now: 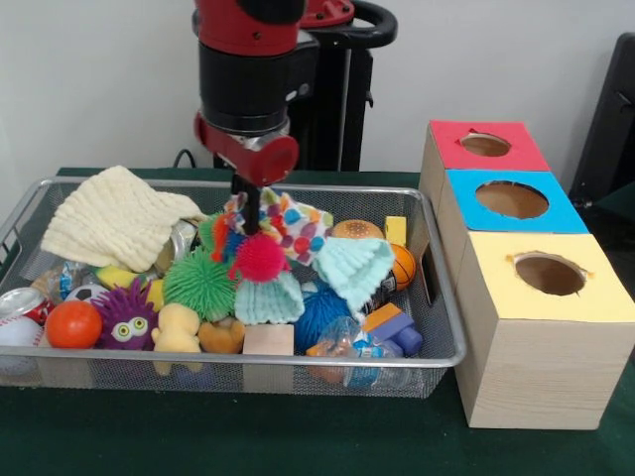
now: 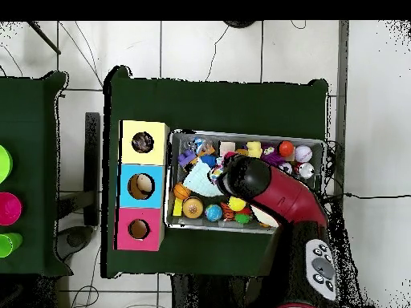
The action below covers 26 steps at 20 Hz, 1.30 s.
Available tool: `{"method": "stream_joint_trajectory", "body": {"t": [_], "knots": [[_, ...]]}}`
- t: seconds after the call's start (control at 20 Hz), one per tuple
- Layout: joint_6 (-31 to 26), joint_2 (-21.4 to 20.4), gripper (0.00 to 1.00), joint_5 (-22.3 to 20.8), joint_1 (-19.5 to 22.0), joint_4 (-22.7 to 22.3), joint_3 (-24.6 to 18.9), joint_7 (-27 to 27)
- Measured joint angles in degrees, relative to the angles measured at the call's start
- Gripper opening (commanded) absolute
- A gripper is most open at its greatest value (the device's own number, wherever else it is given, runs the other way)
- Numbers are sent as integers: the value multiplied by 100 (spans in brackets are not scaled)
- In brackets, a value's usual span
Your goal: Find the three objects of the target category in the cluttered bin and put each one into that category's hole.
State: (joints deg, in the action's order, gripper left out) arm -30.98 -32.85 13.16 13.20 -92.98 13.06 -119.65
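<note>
Fingers [image 1: 248, 213] reach down at frame centre into the wire mesh bin [image 1: 437, 297], apparently pinching the colourful polka-dot cloth.
Overhead, the red arm [image 2: 273, 192] hides them; lift straight up before heading toward the coloured hole boxes [image 2: 141, 185].

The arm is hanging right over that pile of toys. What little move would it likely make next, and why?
Probably a short push straight down. The gripper hangs in the wire bin, just above a pink spiky ball and a mint knit cloth, but I cannot tell whether it has hold of anything. The three holes in the box are off to the side, so grasping comes first.
</note>
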Motion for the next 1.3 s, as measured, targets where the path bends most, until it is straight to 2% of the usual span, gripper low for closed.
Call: {"method": "stream_joint_trajectory", "body": {"t": [0.4,0.75,0.8,1.3], "knots": [[12,-6,0,-425,329,0,33,0],[111,77,0,-482,352,-2,21,0],[222,144,100,-482,352,-3,2,0],[307,226,100,-481,338,-1,-49,0]]}}
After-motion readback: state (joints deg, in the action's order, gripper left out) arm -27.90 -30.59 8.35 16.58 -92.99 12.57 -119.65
